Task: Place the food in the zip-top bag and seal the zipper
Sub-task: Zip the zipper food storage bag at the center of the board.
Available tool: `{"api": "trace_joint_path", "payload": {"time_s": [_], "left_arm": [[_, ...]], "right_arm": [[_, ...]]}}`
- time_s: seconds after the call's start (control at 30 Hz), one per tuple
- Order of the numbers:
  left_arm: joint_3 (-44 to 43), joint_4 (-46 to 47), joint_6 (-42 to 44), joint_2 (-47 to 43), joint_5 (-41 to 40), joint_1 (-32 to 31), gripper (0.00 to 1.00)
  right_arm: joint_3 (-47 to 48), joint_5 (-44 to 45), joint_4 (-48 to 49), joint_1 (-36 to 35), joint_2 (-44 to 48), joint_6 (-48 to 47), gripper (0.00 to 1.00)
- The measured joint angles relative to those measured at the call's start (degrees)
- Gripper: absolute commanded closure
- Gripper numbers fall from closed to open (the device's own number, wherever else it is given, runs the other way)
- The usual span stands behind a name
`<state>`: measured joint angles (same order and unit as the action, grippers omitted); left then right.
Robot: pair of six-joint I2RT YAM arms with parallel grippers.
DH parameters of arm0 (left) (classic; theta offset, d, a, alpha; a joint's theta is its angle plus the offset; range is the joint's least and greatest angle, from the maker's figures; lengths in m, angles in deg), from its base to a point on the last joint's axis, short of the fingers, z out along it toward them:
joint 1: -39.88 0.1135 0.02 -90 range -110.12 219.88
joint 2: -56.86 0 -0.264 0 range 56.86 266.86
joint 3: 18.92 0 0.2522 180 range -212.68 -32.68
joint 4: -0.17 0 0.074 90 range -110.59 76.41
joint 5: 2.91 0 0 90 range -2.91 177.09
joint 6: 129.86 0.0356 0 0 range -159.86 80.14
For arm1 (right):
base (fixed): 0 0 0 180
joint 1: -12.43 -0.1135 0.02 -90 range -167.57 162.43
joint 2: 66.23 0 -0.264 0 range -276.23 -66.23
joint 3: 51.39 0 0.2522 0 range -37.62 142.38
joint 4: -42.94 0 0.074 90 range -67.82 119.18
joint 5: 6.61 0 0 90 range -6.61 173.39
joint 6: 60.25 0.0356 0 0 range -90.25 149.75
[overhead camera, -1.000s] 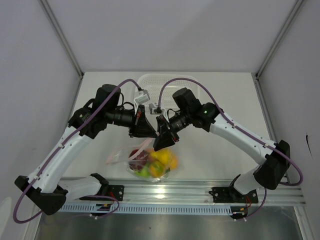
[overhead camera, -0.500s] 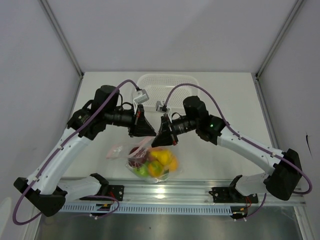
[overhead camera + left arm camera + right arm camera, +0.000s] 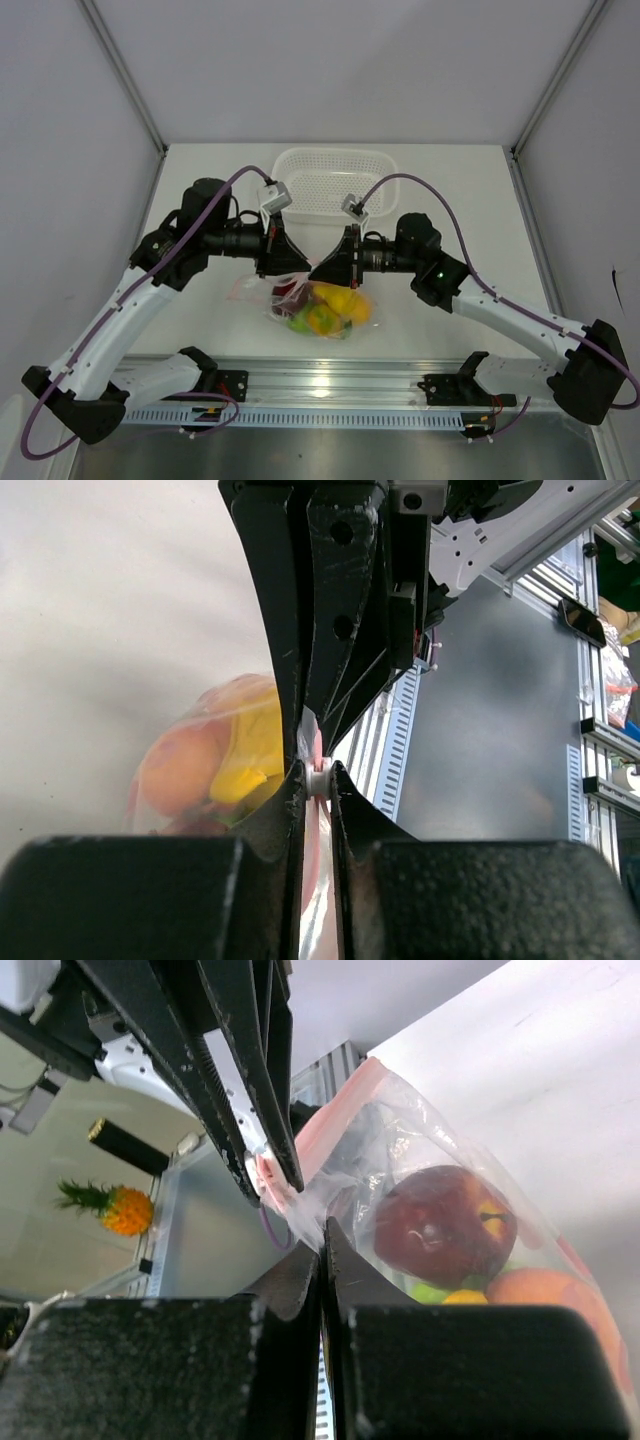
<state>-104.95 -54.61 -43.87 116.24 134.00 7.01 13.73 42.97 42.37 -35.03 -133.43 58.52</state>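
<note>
The zip-top bag (image 3: 345, 318) hangs just above the table near the front edge, holding the food: a dark red apple (image 3: 440, 1225), a peach (image 3: 185, 765), yellow fruit (image 3: 342, 301) and a green piece (image 3: 300, 323). My left gripper (image 3: 298, 272) comes in from the left, shut on the white slider of the zipper (image 3: 318, 780), with the red strip running between its fingers. My right gripper (image 3: 320, 273) faces it from the right, almost tip to tip, shut on the bag's clear plastic (image 3: 345, 1185) just beside the zipper's pink strip (image 3: 320, 1125).
A white perforated basket (image 3: 333, 180) stands at the back of the table behind both grippers. The aluminium rail (image 3: 400, 375) with the arm bases runs along the near edge, just below the bag. A toy pineapple (image 3: 115, 1210) lies off the table.
The right gripper has shut on the bag's edge and has turned, now reaching in nearly level from the right. The bag has risen and shifted slightly right, away from the rail.
</note>
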Motion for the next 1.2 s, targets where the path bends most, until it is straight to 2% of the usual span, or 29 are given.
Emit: {"api": "trace_joint_path", "payload": {"time_s": [0.13, 0.37, 0.47, 0.6, 0.7, 0.73, 0.77, 0.83, 0.93, 1.07, 1.2], "left_arm": [[0.63, 0.35, -0.13, 0.0, 0.04, 0.0, 0.83], [2.86, 0.98, -1.05, -0.02, 0.42, 0.0, 0.85], [3.45, 1.11, -1.16, -0.02, 0.39, 0.0, 0.91], [3.76, 1.22, -1.44, -0.04, -0.09, 0.0, 0.88], [3.76, 1.33, -1.66, -0.39, -1.07, 0.0, 0.81], [3.76, 1.36, -1.75, -0.59, -1.64, 0.0, 0.75], [3.76, 1.36, -1.77, -0.79, -2.16, 0.0, 0.62], [3.65, 1.22, -1.68, -0.96, -3.15, 0.0, 0.48], [3.63, 1.38, -2.08, -0.96, -3.61, -0.02, 0.38], [4.31, 2.73, -2.16, -2.14, -4.81, -0.39, 0.33], [4.68, 3.13, -2.01, -3.3, -7.1, -1.38, 0.37]], "right_arm": [[-1.22, 2.19, 2.49, 0.42, 0.9, 2.75, 1.0], [-1.7, 5.22, 7.06, 1.22, 1.14, 6.8, 1.0], [-2.47, 5.53, 8.17, 1.46, 1.16, 8.11, 1.0], [-2.75, 5.51, 8.41, 1.66, 1.16, 8.74, 1.0], [-2.75, 5.18, 8.37, 1.86, 1.16, 8.76, 1.0], [-2.75, 5.01, 8.35, 1.97, 1.16, 8.74, 1.0], [-2.75, 4.81, 8.31, 2.03, 1.16, 8.76, 1.0], [-2.75, 4.61, 8.13, 2.23, 1.16, 8.79, 1.0], [-2.75, 4.7, 8.0, 2.23, 1.2, 8.98, 1.0], [-2.75, 5.05, 7.63, 2.23, 1.64, 9.4, 1.0], [-2.75, 5.05, 7.74, 2.21, 2.1, 10.69, 1.0]]}}
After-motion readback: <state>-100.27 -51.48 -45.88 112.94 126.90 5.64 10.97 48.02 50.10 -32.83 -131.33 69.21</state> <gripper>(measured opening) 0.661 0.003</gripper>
